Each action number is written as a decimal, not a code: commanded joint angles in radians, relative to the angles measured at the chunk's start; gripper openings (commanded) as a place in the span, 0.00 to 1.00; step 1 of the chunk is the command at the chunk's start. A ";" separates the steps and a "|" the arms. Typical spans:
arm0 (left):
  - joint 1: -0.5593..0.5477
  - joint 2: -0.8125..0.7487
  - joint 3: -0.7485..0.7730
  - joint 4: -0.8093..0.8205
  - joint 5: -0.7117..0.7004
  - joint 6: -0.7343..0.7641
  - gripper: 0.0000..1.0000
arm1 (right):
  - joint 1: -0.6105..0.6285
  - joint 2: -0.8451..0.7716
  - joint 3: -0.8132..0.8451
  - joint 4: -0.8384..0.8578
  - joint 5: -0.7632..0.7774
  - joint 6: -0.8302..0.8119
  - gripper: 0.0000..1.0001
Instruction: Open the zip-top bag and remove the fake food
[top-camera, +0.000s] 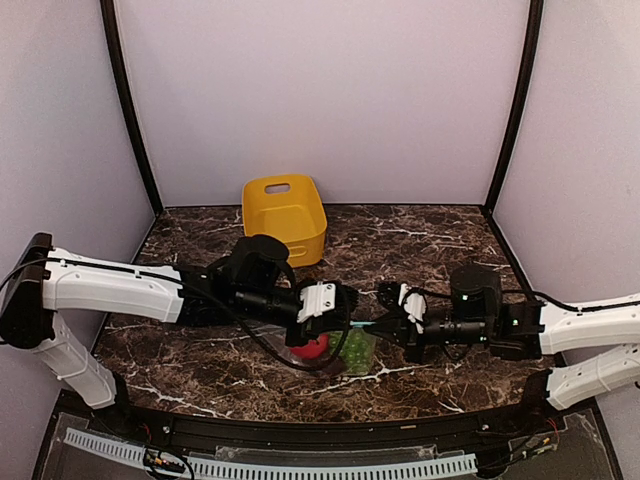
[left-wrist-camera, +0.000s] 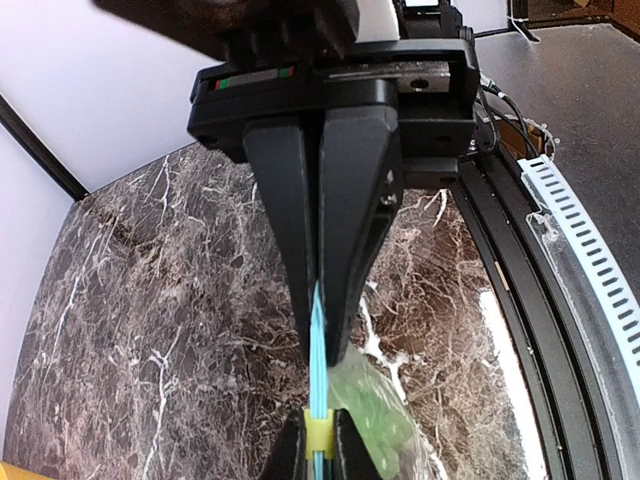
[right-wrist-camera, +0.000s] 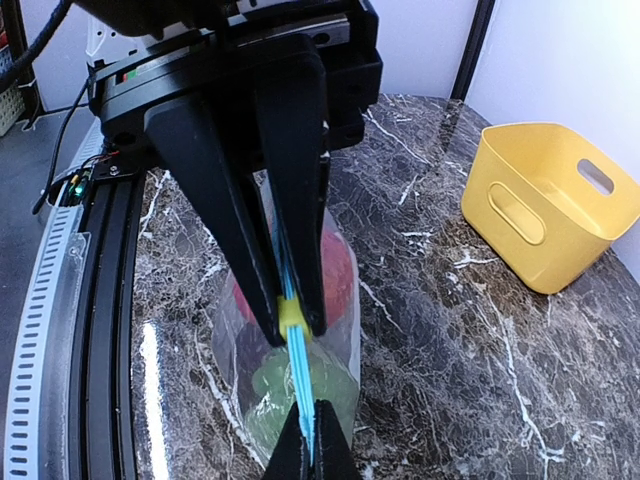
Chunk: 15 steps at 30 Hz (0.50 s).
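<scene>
Bag (top-camera: 340, 350) hangs at near centre of the table (top-camera: 200, 350), food (right-wrist-camera: 335, 275) inside, left gripper (left-wrist-camera: 320, 345) clamped on its slider (left-wrist-camera: 317, 385), right gripper (right-wrist-camera: 290, 325) clamped on the strip (left-wrist-camera: 317, 432); a skewed or hard pull could slip the thin strip free or tear it.

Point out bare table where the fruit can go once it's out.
Bare: back right, between bin and right wall; front left, between left arm and table edge. Crowded: centre, where left gripper and right gripper pinch the bag.
</scene>
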<state>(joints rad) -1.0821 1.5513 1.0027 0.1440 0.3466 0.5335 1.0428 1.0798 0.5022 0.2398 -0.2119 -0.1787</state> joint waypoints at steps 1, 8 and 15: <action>0.038 -0.072 -0.066 -0.023 -0.048 -0.026 0.05 | 0.009 -0.054 -0.028 0.042 0.048 0.005 0.00; 0.067 -0.143 -0.142 -0.045 -0.113 -0.046 0.06 | -0.012 -0.110 -0.053 0.021 0.110 0.032 0.00; 0.100 -0.236 -0.190 -0.120 -0.184 -0.043 0.06 | -0.077 -0.196 -0.080 0.001 0.167 0.098 0.00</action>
<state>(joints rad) -1.0142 1.3857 0.8528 0.1223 0.2401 0.5007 0.9997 0.9474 0.4461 0.2230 -0.1101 -0.1303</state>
